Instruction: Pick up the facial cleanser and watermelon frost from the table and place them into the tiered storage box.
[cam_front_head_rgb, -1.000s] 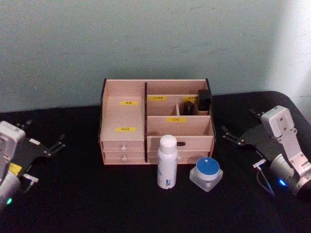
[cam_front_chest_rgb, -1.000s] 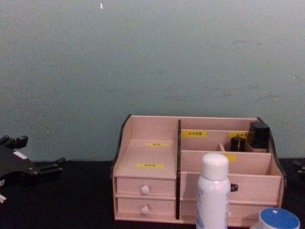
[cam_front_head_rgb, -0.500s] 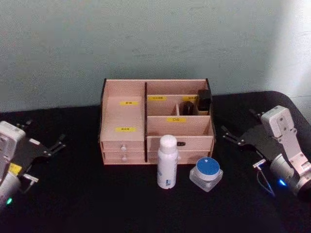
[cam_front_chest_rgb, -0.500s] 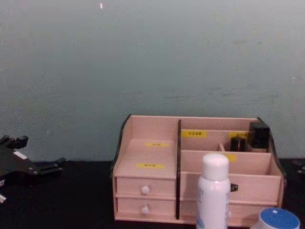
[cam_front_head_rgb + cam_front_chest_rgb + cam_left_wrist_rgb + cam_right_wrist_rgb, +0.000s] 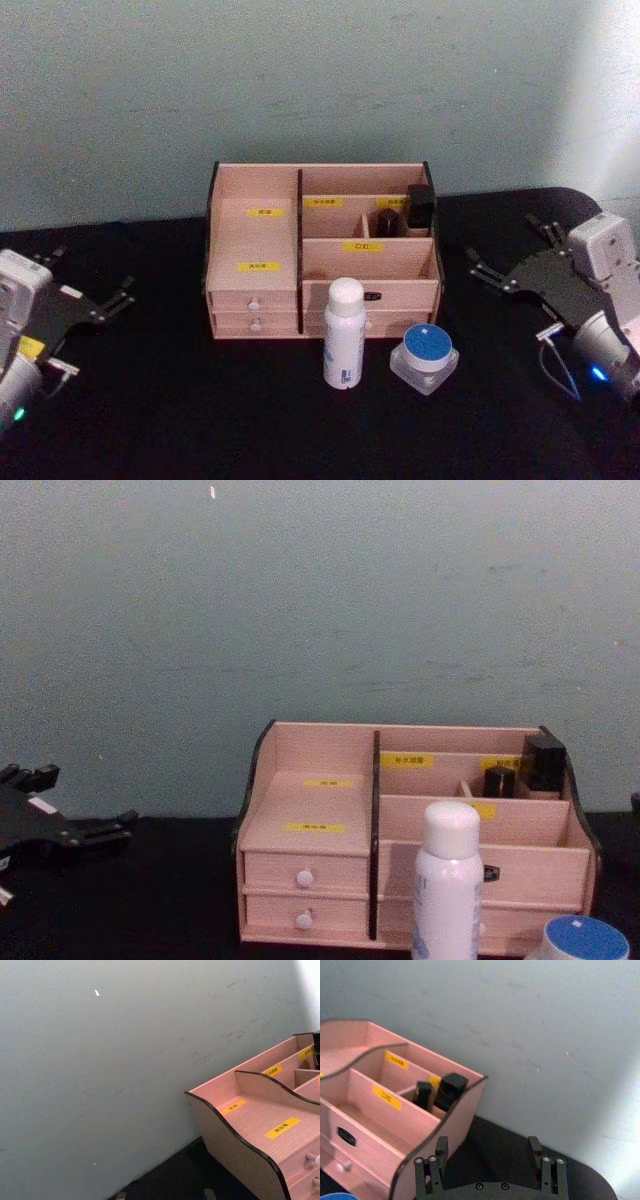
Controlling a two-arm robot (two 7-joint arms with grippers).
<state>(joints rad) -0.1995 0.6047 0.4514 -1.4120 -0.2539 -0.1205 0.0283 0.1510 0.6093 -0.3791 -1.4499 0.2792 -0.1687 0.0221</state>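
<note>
The facial cleanser (image 5: 344, 333), a tall white bottle, stands upright on the black table just in front of the tiered storage box (image 5: 256, 240). The watermelon frost (image 5: 425, 356), a squat blue-lidded jar, sits right of the bottle. The chest view shows the bottle (image 5: 447, 885), jar (image 5: 587, 940) and box (image 5: 310, 830) up close. My left gripper (image 5: 92, 272) hovers open at the far left, well away from the box. My right gripper (image 5: 503, 243) is open at the far right, beside the box's right end; its wrist view shows the fingers (image 5: 440, 1149) spread and empty near the box (image 5: 370, 1105).
Two small black containers (image 5: 420, 208) stand in the box's rear right compartment, also in the right wrist view (image 5: 451, 1090). A pale wall rises close behind the box. Black tabletop (image 5: 180, 400) stretches to both sides and in front of the bottle and jar.
My right gripper has drifted to the right, a little farther from the box. The left gripper, bottle and jar stay where they were.
</note>
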